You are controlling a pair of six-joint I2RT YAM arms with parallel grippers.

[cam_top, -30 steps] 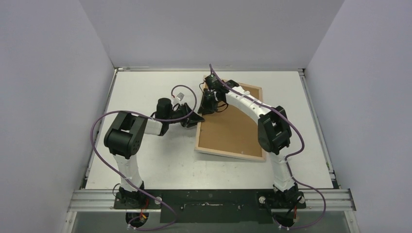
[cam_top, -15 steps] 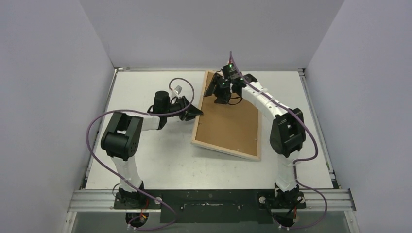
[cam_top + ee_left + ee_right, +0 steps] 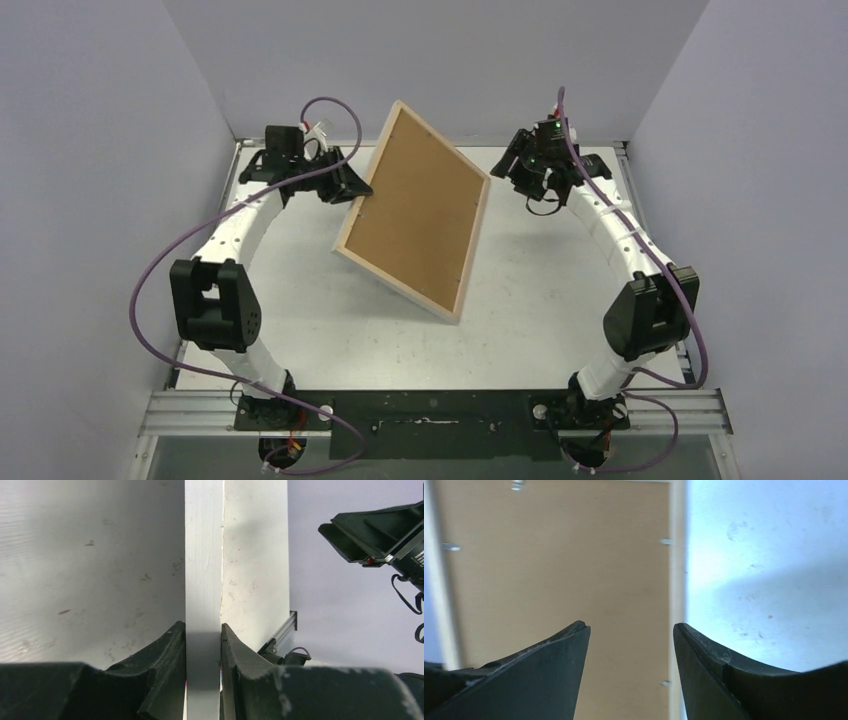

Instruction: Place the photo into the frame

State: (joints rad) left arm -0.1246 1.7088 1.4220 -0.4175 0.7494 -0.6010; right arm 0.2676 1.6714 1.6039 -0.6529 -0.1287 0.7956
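Note:
The frame [image 3: 395, 286] is lifted and tilted above the table, its pale wood back toward the top camera. The brown backing board [image 3: 415, 210] sits in it. My left gripper [image 3: 358, 190] is shut on the frame's left rail. In the left wrist view that white rail [image 3: 203, 555] runs straight up between the closed fingers of the left gripper [image 3: 203, 632]. My right gripper [image 3: 522, 168] hangs open at the back right, apart from the frame. In the right wrist view the right gripper [image 3: 630, 630] points at the backing board [image 3: 559, 570] and rail [image 3: 678, 555]. The photo is hidden.
The white table [image 3: 560, 300] is walled by grey panels on three sides. A metal rail [image 3: 430, 412] carries both arm bases at the near edge. Purple cables loop off both arms.
The right gripper opened, let go of the frame's left rail and drew back to the right. The left arm swung to the back left, raising and tipping the frame.

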